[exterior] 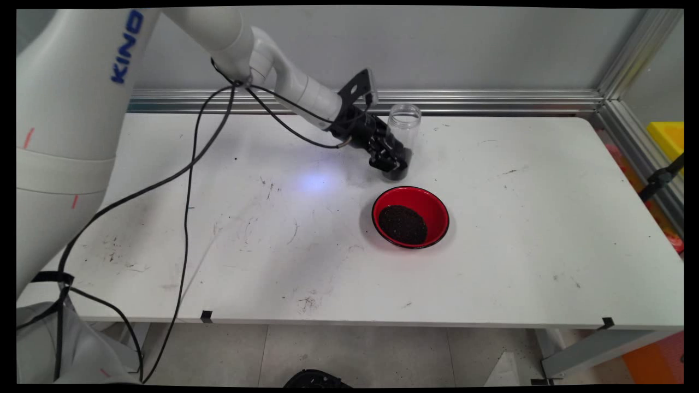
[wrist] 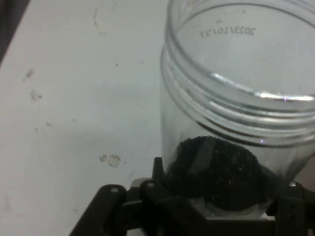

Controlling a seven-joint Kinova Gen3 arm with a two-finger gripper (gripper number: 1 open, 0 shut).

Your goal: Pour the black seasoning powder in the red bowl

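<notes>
A clear plastic jar (exterior: 404,121) stands upright near the table's back edge, its mouth open and a little dark granular stuff in its bottom. My gripper (exterior: 394,164) comes in from the left and is shut on the jar's lower part. In the hand view the jar (wrist: 236,88) fills the space between my gripper's (wrist: 221,184) fingers, one on each side of its base. Just in front of the jar sits a red bowl (exterior: 438,206) holding a heap of the same dark granules (exterior: 402,224), apart from the gripper.
An aluminium rail (exterior: 491,101) runs along the table's back edge and down the right side. Black cables (exterior: 188,180) hang from the arm over the table's left part. A yellow box (exterior: 667,136) lies beyond the right edge.
</notes>
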